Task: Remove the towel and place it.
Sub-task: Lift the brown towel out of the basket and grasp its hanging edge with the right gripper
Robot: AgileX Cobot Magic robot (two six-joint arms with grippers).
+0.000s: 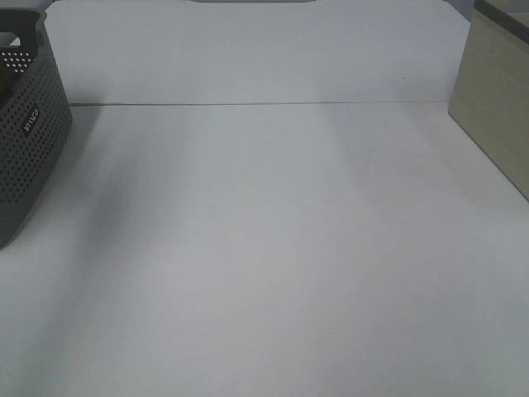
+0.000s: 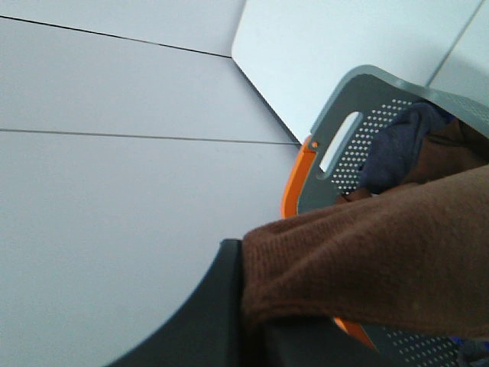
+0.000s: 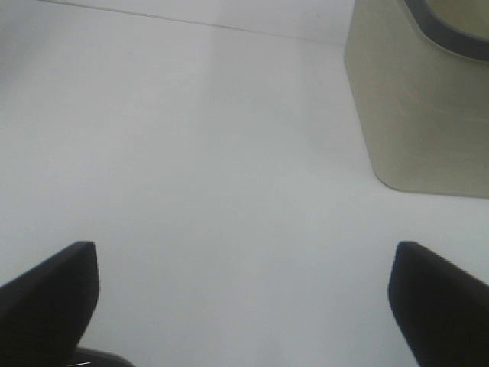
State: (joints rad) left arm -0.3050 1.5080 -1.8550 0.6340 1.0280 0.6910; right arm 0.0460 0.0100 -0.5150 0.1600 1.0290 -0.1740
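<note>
1. The reddish-brown towel (image 2: 367, 252) is being gripped by the left gripper (image 2: 256, 325), its dark jaws being pressed shut on the folded edge. From there the cloth is being stretched up to the grey perforated basket (image 2: 348, 99).
2. A dark blue cloth (image 2: 397, 149) is being seen inside the basket, and an orange edge (image 2: 296, 180) just beside its handle slot.
3. The right gripper (image 3: 244, 298) is being held wide open above the white table (image 1: 264, 248), near a beige box (image 3: 412, 99).
4. In the high view, the basket is being shown at the table's left edge and the box at its right, well apart.
</note>
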